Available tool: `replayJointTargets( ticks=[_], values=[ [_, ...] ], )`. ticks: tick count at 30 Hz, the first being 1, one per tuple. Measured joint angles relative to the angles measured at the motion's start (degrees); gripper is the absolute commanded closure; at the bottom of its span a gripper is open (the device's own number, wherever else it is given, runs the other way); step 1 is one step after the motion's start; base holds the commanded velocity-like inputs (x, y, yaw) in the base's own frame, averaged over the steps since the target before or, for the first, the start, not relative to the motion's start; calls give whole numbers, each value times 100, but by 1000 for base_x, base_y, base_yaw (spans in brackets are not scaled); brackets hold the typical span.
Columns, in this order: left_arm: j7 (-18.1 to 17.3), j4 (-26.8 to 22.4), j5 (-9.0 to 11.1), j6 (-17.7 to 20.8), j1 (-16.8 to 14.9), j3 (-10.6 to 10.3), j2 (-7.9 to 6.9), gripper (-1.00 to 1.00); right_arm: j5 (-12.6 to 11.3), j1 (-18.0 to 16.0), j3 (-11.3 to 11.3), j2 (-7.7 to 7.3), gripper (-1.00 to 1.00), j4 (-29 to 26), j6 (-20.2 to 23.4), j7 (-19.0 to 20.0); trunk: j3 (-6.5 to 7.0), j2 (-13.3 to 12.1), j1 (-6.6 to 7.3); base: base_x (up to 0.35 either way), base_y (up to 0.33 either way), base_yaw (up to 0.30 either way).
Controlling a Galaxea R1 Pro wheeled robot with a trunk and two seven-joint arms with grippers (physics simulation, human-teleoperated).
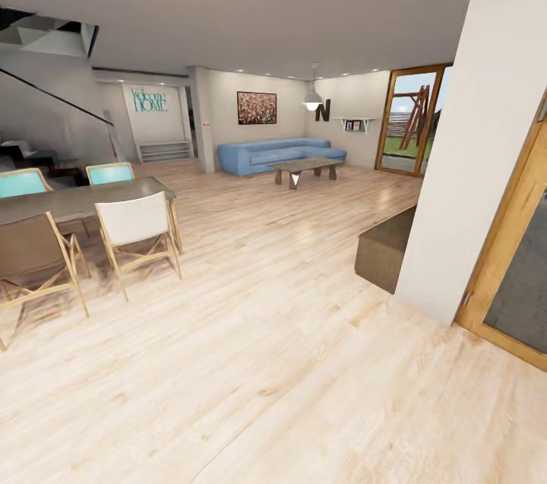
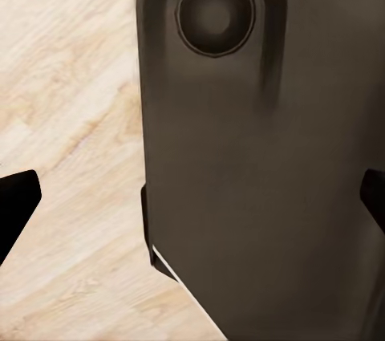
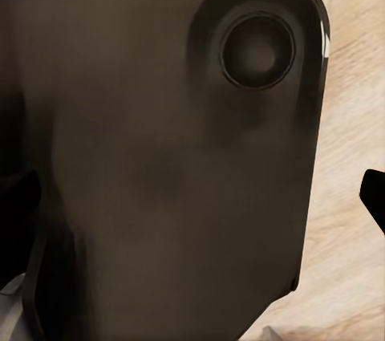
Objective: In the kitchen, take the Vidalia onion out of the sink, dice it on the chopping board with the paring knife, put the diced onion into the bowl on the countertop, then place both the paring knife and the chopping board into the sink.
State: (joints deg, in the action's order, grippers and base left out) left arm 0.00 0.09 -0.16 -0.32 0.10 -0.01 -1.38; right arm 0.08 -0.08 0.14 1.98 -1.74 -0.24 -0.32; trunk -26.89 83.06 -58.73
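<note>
The onion, chopping board, paring knife, bowl, sink and countertop are all out of view. The head view looks across a living and dining room with a pale wooden floor (image 1: 266, 378). In the left wrist view my left gripper (image 2: 192, 200) is open, one dark fingertip (image 2: 16, 200) at each side edge, over a dark part of my own body (image 2: 241, 180) and floor. In the right wrist view my right gripper (image 3: 192, 196) also stands open, a fingertip (image 3: 374, 192) at the edge, with nothing held.
A dining table (image 1: 76, 199) with a white chair (image 1: 137, 229) and a brown chair (image 1: 34, 256) stands at the left. A white pillar (image 1: 471, 150), a low brown bench (image 1: 384, 248) and a wooden door frame (image 1: 505, 256) are at the right. A blue sofa (image 1: 277, 153) and coffee table (image 1: 304, 167) lie far ahead.
</note>
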Motion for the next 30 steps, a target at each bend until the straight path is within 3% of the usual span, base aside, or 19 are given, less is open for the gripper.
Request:
replayJointTargets(
  ticks=[30],
  values=[
    [0, -1, 0, 0, 0, -7, -11, -100, 1, 0, 2, -19, -100, -25, 0, 0, 0, 0, 0, 0, 0, 0]
  ],
)
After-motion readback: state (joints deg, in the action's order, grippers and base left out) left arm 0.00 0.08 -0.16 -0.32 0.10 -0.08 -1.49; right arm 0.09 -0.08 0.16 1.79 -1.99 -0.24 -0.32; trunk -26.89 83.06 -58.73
